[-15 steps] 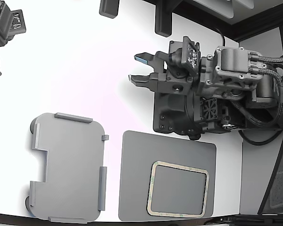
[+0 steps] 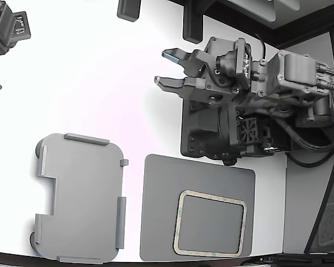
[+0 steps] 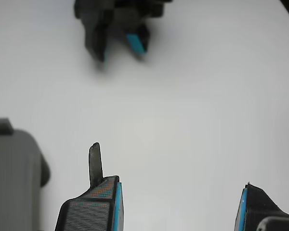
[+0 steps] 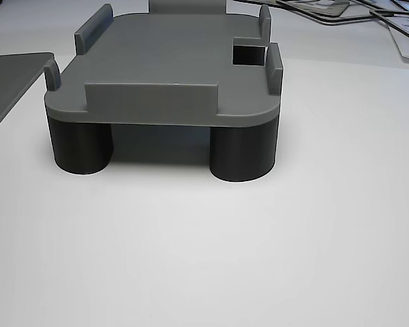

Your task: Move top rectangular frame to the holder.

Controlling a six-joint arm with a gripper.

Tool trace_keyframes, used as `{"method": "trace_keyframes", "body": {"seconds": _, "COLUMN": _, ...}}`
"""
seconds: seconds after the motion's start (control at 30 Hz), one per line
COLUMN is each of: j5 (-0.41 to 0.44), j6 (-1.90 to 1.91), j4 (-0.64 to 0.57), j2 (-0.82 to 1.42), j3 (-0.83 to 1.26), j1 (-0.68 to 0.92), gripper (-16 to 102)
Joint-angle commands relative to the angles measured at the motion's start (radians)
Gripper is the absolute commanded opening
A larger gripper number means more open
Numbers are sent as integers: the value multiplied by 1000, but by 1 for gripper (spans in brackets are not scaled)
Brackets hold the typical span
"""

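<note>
The beige-tan rectangular frame (image 2: 211, 222) lies flat on the dark grey mat (image 2: 161, 211) at the exterior view's lower right. The holder (image 2: 80, 197), a light grey tray with edge tabs and a stepped notch, stands at the lower left; it also shows close up in the other view (image 4: 163, 68) on round feet, and its corner shows in the wrist view (image 3: 12, 178). My gripper (image 2: 167, 68) is open and empty, held over bare white table well above the mat, far from the frame and the holder. Its fingertips (image 3: 103, 202) have blue pads.
My arm's dark base (image 2: 228, 133) sits just above the mat. A second gripper (image 2: 5, 39) hangs at the exterior view's upper left and shows blurred in the wrist view (image 3: 115, 24). Two dark mounts (image 2: 192, 25) stand at the table's far edge.
My gripper has swung upward in the exterior view, farther from the mat, staying open. The frame and the holder have not moved.
</note>
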Motion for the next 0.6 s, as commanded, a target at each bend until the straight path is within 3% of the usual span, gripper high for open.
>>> {"method": "trace_keyframes", "body": {"seconds": 0.0, "j5": 52, "j6": 95, "j4": 124, "j2": -118, "j3": -202, "j1": 143, "gripper": 100}}
{"method": "trace_keyframes", "body": {"seconds": 0.1, "j5": 89, "j6": 199, "j4": 221, "j2": -210, "j3": -302, "j1": 295, "gripper": 100}}
{"method": "trace_keyframes", "body": {"seconds": 0.2, "j5": 241, "j6": 377, "j4": 291, "j2": -291, "j3": -359, "j1": 511, "gripper": 100}}
{"method": "trace_keyframes", "body": {"seconds": 0.27, "j5": 278, "j6": 480, "j4": 357, "j2": -356, "j3": -419, "j1": 601, "gripper": 100}}
{"method": "trace_keyframes", "body": {"seconds": 0.4, "j5": 267, "j6": 638, "j4": 512, "j2": -495, "j3": -554, "j1": 706, "gripper": 100}}
{"method": "trace_keyframes", "body": {"seconds": 0.57, "j5": 155, "j6": 792, "j4": 604, "j2": -580, "j3": -621, "j1": 773, "gripper": 100}}
